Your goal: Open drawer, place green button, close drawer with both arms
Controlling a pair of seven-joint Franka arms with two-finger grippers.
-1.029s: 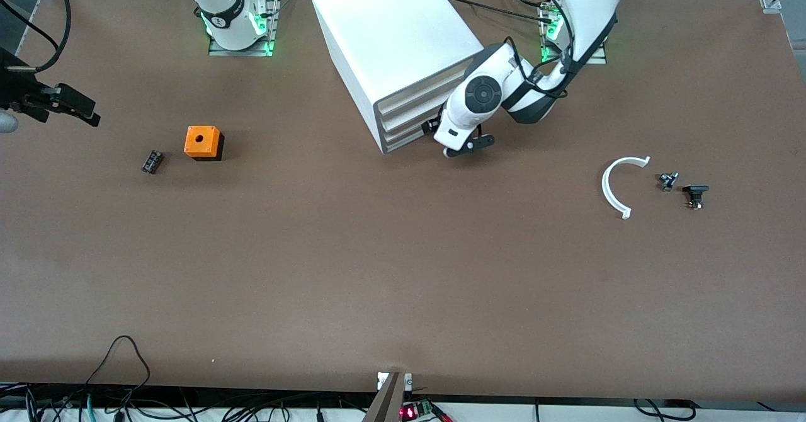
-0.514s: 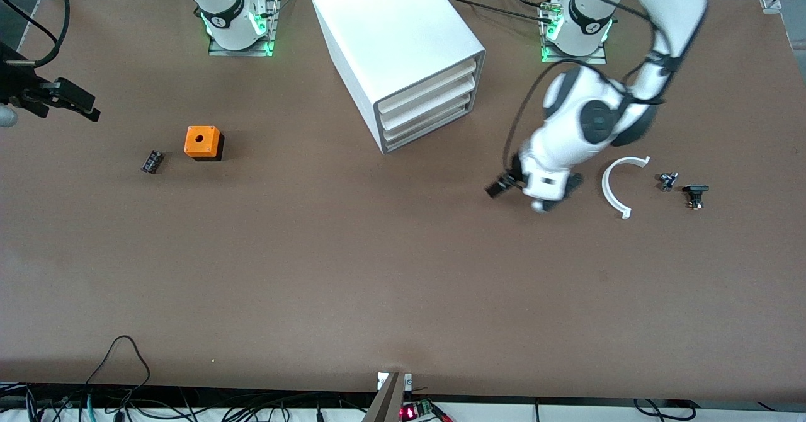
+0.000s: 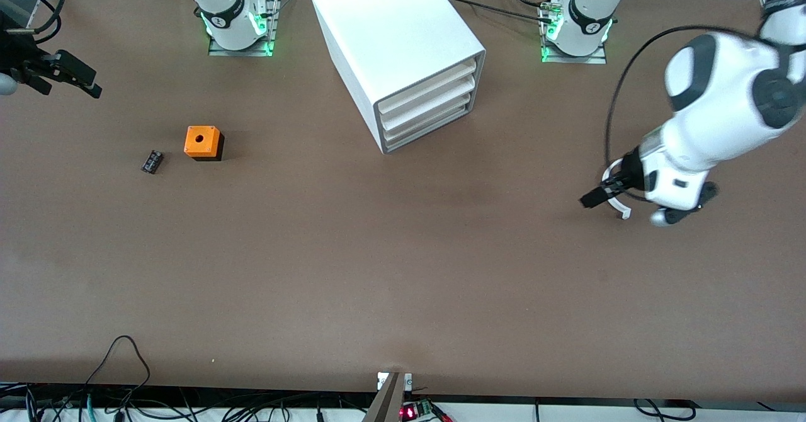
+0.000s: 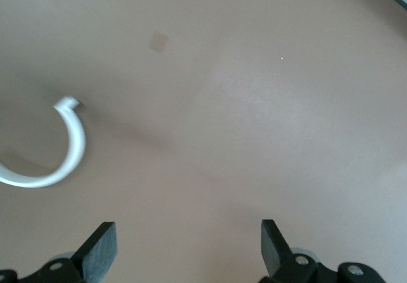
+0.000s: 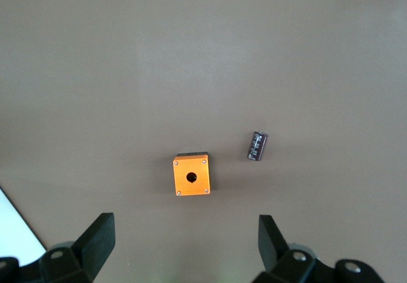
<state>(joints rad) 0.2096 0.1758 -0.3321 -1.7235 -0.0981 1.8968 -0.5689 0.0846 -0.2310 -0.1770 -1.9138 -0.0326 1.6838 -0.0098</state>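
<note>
Over a half-hidden white curved piece (image 3: 617,190), left tool (image 3: 598,194) wide, empty, right tool (image 3: 75,80) wide, button unseen

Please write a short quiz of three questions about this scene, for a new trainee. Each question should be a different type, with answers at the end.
1. True or false: the lowest drawer of the cabinet is pulled out.
2. The left tool is over which thing?
A. orange cube
B. white curved piece
C. small black part
3. Fill in: both the left tool and the right tool have their fingers ____.

Key
1. False: all three drawers sit flush.
2. B.
3. Open: both wrist views show the fingers wide apart with nothing between them.
</note>
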